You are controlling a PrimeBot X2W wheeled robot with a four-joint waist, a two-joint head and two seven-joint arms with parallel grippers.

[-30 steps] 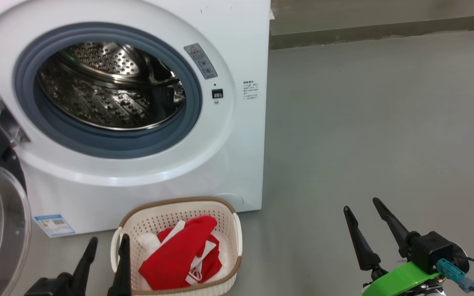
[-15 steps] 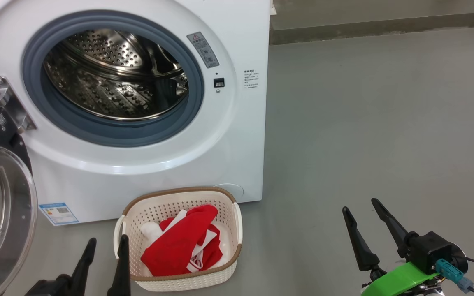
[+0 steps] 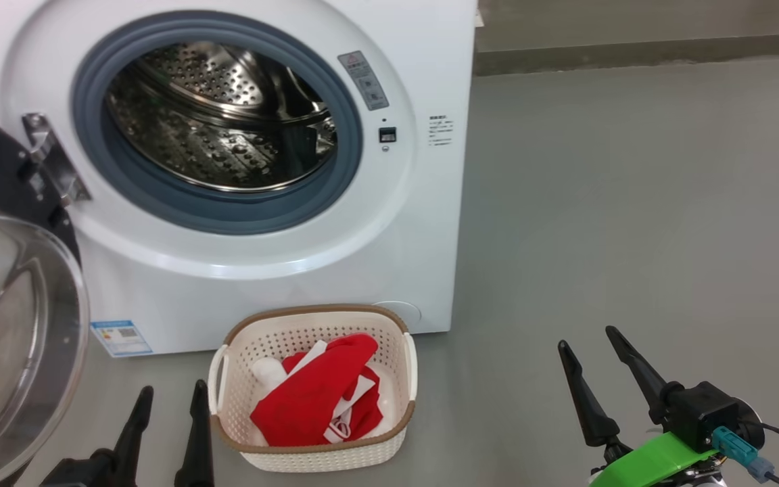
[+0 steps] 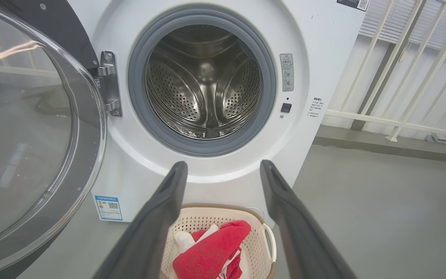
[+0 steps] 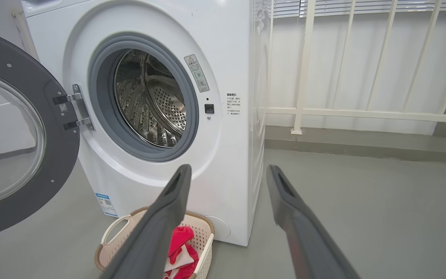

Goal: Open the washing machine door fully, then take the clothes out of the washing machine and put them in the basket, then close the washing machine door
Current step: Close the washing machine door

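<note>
Head view: the washing machine door (image 3: pixel 17 325) hangs open, the drum (image 3: pixel 227 128) looks empty, and the red clothes (image 3: pixel 322 399) lie in the basket (image 3: pixel 315 312) before the washing machine (image 3: pixel 261 270). Both the left tool (image 3: pixel 171 390) and right tool (image 3: pixel 587 338) gape wide, empty. Only closing the door seems left.

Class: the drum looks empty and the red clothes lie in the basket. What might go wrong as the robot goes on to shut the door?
1. The washing machine door has a bulging glass bowl; the open left gripper beside it may slide off when pushing.
2. The basket stands close before the washing machine, so the closing sweep may knock it and spill the clothes.
3. A weak push may leave the door unlatched.
</note>
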